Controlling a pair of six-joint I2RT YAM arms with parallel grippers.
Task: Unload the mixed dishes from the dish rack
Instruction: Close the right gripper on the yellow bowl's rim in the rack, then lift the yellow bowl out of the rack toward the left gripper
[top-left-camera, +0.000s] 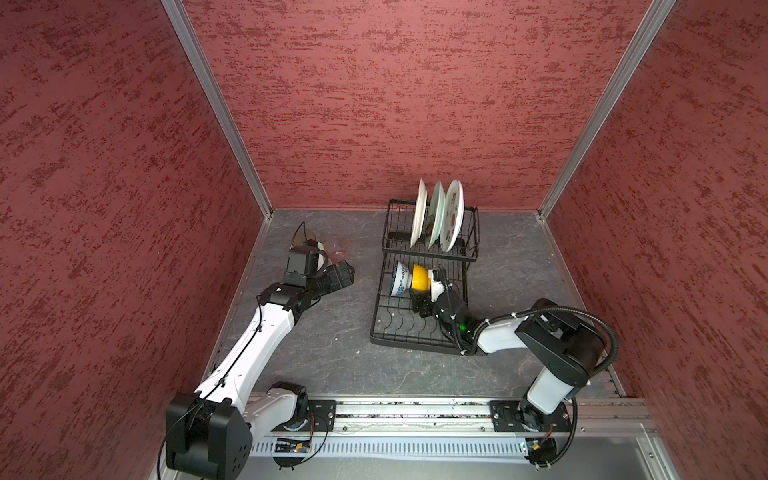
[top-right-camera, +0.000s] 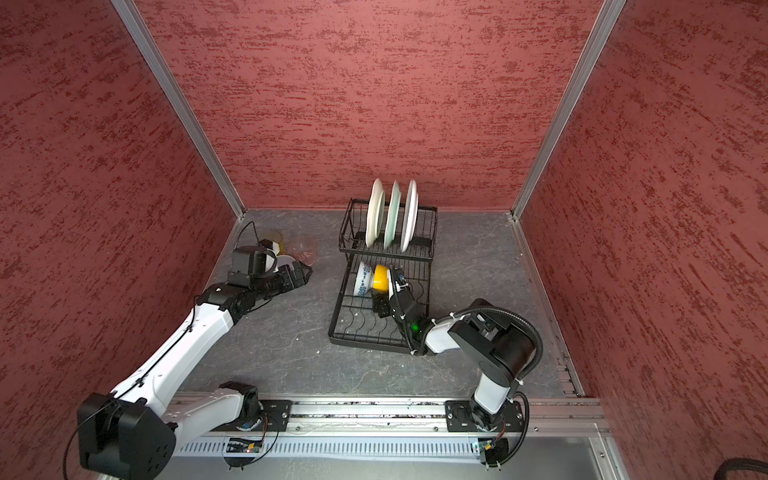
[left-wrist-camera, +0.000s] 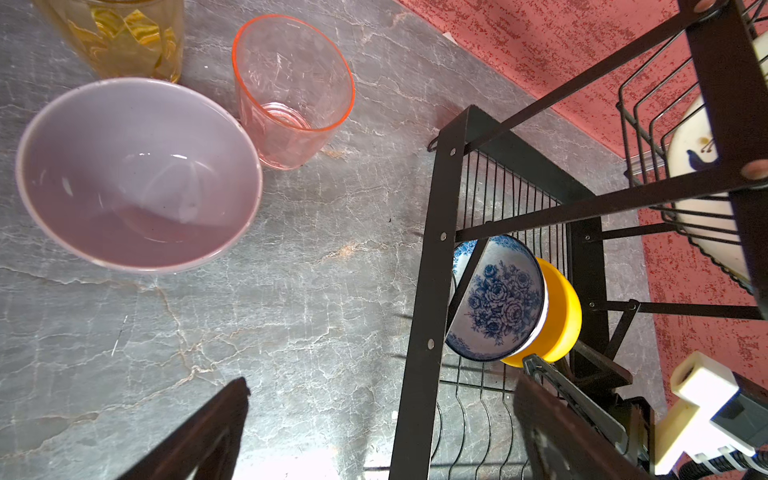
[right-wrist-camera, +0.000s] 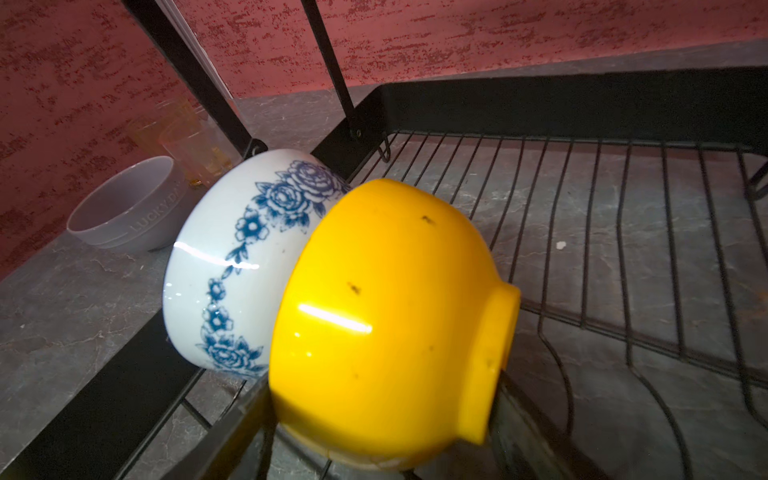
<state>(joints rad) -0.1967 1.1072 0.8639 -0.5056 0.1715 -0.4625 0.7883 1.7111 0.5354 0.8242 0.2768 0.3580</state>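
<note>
a: right gripper (right-wrist-camera: 382, 392) is deep in the dish rack (top-left-camera: 411, 346), down on the flat front tier, and the yellow bowl (right-wrist-camera: 390, 316) sits right between its jaws.
b: jaws stand wide, one finger at the bowl's foot, the other down by its rim. whether they actually press on it, i cannot tell from here.
a: that yellow bowl lies on its side, capped over the back of the blue-white bowl (right-wrist-camera: 232, 266), and the two are touching. both are at the rear left of the front tier, just under the raised tier.
b: and up on that raised tier, three plates (top-left-camera: 436, 214) stand on edge in a row, untouched.
a: over to the left gripper (left-wrist-camera: 380, 390). it's fully spread with nothing between its jaws, hanging above the grey table (left-wrist-camera: 291, 311) just left of the rack.
b: already out on the table is the pale pink bowl (left-wrist-camera: 137, 174), upright, mouth up. the pinkish glass (left-wrist-camera: 291, 91) is just beside it and the amber glass (left-wrist-camera: 124, 37) close by. all three stand apart from the rack, to its left in both top views.
</note>
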